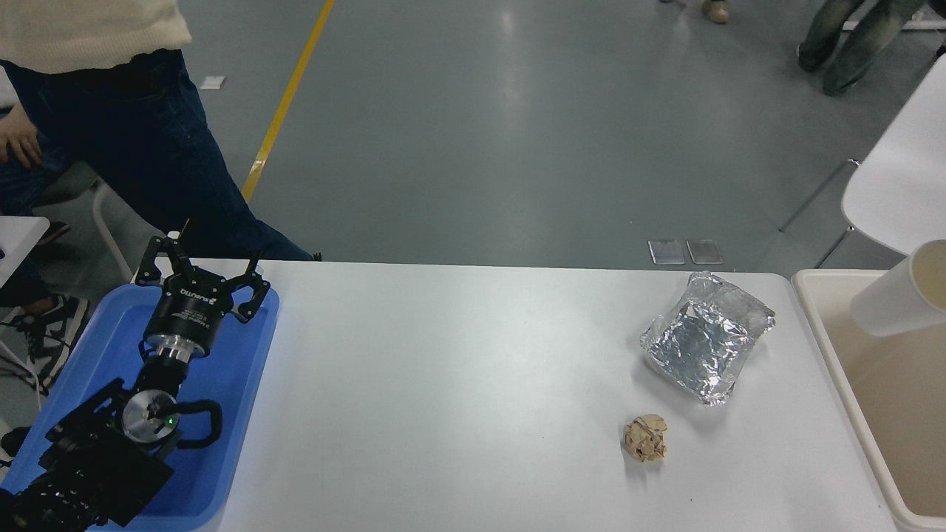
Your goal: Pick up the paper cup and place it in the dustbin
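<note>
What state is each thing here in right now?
paper cup: tilted on its side, in the air above the dustbin, cut off by the picture's right edge
dustbin: open, nothing seen inside
foil tray: crumpled, empty
paper wad: crumpled, lying on the table
left gripper: jaws open, parked over the blue tray

foil tray [707,346] and paper wad [645,439] near dustbin [828,347]
</note>
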Robot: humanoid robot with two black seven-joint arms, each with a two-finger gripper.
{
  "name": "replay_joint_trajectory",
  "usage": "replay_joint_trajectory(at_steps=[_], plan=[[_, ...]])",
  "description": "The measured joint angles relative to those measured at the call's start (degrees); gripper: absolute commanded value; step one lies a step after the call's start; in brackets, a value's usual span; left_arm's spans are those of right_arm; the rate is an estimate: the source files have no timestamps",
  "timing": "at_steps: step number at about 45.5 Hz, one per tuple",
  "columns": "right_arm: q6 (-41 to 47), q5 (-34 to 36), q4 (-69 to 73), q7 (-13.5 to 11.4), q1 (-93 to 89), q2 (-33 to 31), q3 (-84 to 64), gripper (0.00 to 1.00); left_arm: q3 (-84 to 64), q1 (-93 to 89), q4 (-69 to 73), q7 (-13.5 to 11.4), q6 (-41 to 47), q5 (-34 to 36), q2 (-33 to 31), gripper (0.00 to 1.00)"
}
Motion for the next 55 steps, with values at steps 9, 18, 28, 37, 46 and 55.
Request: replay_joint_trajectory(at_steps=[9, 18, 28, 37, 46, 55], plan=[[-3.9, 4.5, -12.5, -1.3, -17.3, -1.2, 6.4, 0.00, 0.0, 0.0, 0.0, 0.0, 0.0, 0.0, 0.0, 1.00], [-5.4, 7.3, -25.7, -5.6, -33.8, -2.0, 15.3, 0.00, 0.0, 0.0, 0.0, 0.0, 0.0, 0.0, 0.0, 1.00], [-8.1, 9.6, -38.6, -12.9, -51.4, -2.3, 28.8, 0.00, 0.0, 0.0, 0.0, 0.0, 0.0, 0.0, 0.0, 1.00], [-14.1, 10.4, -48.7, -19.2, -65.2, -1.7, 40.4, 0.00, 0.0, 0.0, 0.0, 0.0, 0.0, 0.0, 0.0, 1.00], [-18.3, 10.6, -57.6, -21.8, -76.2, 0.9, 49.4, 0.00, 0.0, 0.0, 0.0, 0.0, 0.0, 0.0, 0.0, 1.00], [-20.6, 10.2, -62.9, -23.0, -83.5, 3.0, 56.0, 0.36, 0.0, 0.0, 0.0, 0.0, 0.0, 0.0, 0.0, 1.00]])
